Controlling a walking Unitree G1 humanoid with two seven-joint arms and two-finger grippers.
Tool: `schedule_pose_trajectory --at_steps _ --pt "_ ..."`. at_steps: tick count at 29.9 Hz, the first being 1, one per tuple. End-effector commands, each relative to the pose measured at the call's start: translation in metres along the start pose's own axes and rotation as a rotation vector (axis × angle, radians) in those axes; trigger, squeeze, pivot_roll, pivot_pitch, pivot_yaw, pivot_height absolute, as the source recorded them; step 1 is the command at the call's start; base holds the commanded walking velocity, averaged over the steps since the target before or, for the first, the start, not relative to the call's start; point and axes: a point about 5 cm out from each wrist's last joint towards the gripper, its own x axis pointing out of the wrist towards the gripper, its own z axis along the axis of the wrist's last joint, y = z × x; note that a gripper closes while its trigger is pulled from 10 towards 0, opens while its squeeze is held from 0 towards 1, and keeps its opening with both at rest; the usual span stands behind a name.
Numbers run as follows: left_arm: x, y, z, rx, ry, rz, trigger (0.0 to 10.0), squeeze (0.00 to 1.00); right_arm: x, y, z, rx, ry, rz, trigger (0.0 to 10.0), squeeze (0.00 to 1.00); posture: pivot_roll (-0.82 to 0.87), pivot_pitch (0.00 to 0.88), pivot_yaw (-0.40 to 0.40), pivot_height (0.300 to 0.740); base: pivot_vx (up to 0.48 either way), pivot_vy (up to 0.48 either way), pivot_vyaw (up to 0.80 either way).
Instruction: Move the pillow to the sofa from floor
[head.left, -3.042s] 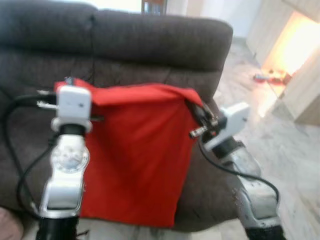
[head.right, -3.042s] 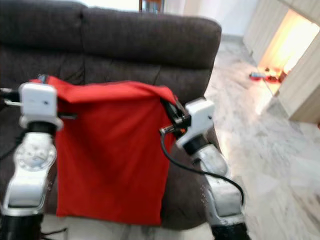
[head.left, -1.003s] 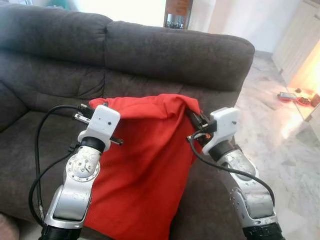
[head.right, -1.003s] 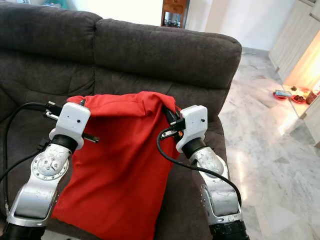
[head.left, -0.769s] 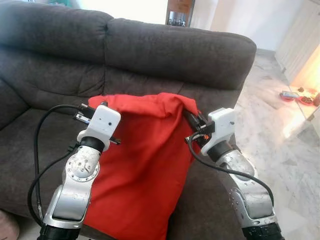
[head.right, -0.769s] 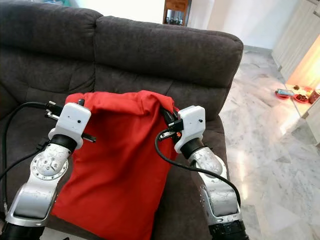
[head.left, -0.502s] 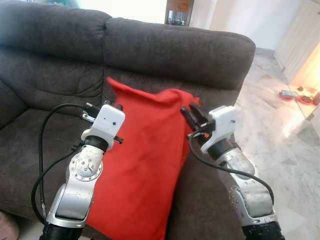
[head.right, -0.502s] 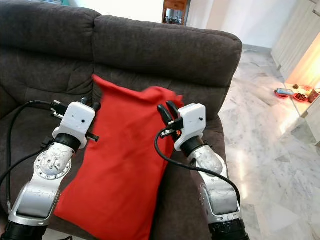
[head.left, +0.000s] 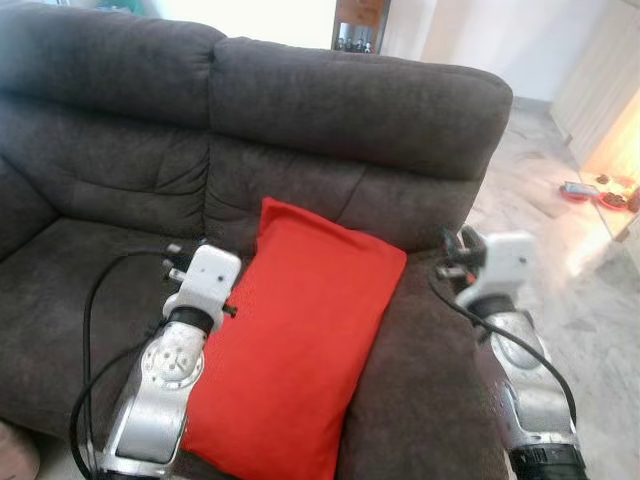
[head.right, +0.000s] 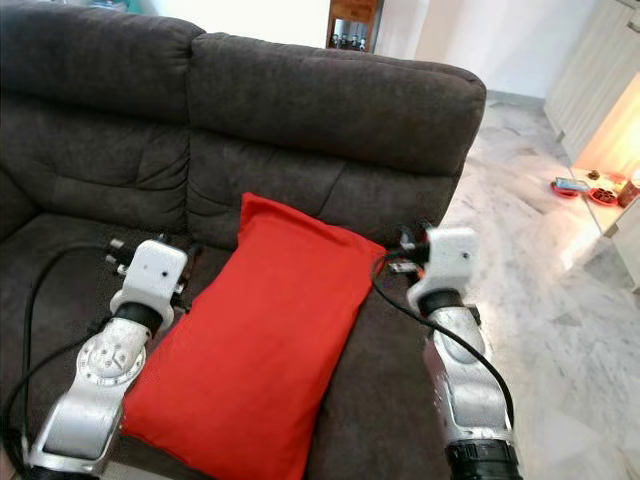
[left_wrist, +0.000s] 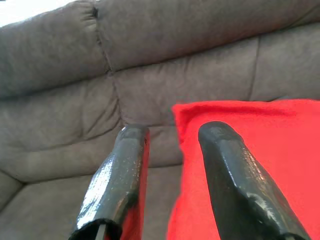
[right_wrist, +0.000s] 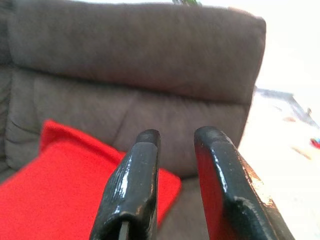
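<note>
Looking along two black fingers (right_wrist: 131, 187) of the right tool (right_wrist: 175, 150), tips parted by a narrow gap with nothing between. Beyond them, at twelve o'clock, a dark grey sofa (right_wrist: 135, 55) with a padded backrest and a seam running across its lower cushion. At eight o'clock, a red pillow (right_wrist: 55, 185) lying on the seat, one corner up against the backrest, its near corner just past the nearer fingertip, not touching. At three o'clock, bright pale floor (right_wrist: 285, 150), washed out; small blurred items there, too unclear to name.
</note>
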Motion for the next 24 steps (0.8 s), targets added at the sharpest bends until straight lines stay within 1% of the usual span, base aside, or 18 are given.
schedule_pose_trajectory --at_steps 1,2,3,4,5,7,8,10,12,13,15,17,20,24 --pt "-0.003 0.003 -0.007 -0.006 0.013 0.013 10.0 0.00 -0.003 -0.009 -0.005 0.017 0.007 -0.031 10.0 0.00 0.14 0.000 -0.082 0.740 0.000 0.000 0.00" --pt "-0.006 0.004 -0.015 0.012 0.027 0.019 10.0 0.00 -0.005 -0.013 -0.013 0.044 0.020 -0.045 10.0 0.00 0.14 0.000 -0.080 0.740 0.000 0.000 0.00" --pt "-0.010 0.005 -0.026 0.029 0.058 0.033 10.0 0.00 -0.009 -0.017 -0.025 0.051 0.053 -0.066 10.0 0.00 0.14 0.000 -0.075 0.740 0.000 0.000 0.00" --pt "-0.015 0.005 -0.037 0.033 0.091 0.043 10.0 0.00 -0.013 -0.021 -0.041 0.038 0.104 -0.083 10.0 0.00 0.14 0.000 -0.070 0.740 0.000 0.000 0.00" --pt "-0.015 0.005 -0.037 0.033 0.091 0.043 10.0 0.00 -0.013 -0.021 -0.041 0.038 0.104 -0.083 10.0 0.00 0.14 0.000 -0.070 0.740 0.000 0.000 0.00" --pt "-0.024 0.005 -0.059 0.008 0.153 0.060 10.0 0.00 -0.027 -0.030 -0.076 -0.002 0.236 -0.107 10.0 0.00 0.13 0.000 -0.066 0.740 0.000 0.000 0.00" --pt "-0.027 0.004 -0.065 0.001 0.170 0.062 10.0 0.00 -0.032 -0.033 -0.085 -0.010 0.274 -0.115 10.0 0.00 0.13 0.000 -0.066 0.740 0.000 0.000 0.00" --pt "-0.031 0.003 -0.075 0.003 0.200 0.060 10.0 0.00 -0.041 -0.040 -0.099 -0.004 0.336 -0.149 10.0 0.00 0.14 0.000 -0.066 0.740 0.000 0.000 0.00" --pt "-0.036 0.005 -0.090 0.008 0.251 0.062 10.0 0.00 -0.051 -0.047 -0.111 0.007 0.394 -0.183 10.0 0.00 0.14 0.000 -0.064 0.740 0.000 0.000 0.00" --pt "-0.036 0.005 -0.090 0.008 0.251 0.062 10.0 0.00 -0.051 -0.047 -0.111 0.007 0.394 -0.183 10.0 0.00 0.14 0.000 -0.064 0.740 0.000 0.000 0.00" --pt "-0.042 0.005 -0.103 0.012 0.295 0.053 10.0 0.00 -0.061 -0.052 -0.122 0.016 0.440 -0.215 10.0 0.00 0.13 0.000 -0.059 0.740 0.000 0.000 0.00" --pt "-0.044 0.004 -0.107 0.012 0.310 0.045 10.0 0.00 -0.068 -0.054 -0.130 0.030 0.473 -0.236 10.0 0.00 0.13 0.000 -0.057 0.740 0.000 0.000 0.00" --pt "-0.043 -0.001 -0.107 0.010 0.297 0.033 10.0 0.00 -0.080 -0.055 -0.142 0.025 0.544 -0.265 10.0 0.00 0.14 0.000 -0.055 0.740 0.000 0.000 0.00" --pt "-0.038 -0.005 -0.107 0.013 0.268 0.011 10.0 0.00 -0.090 -0.053 -0.152 0.043 0.577 -0.284 10.0 0.00 0.13 0.000 -0.049 0.740 0.000 0.000 0.00"
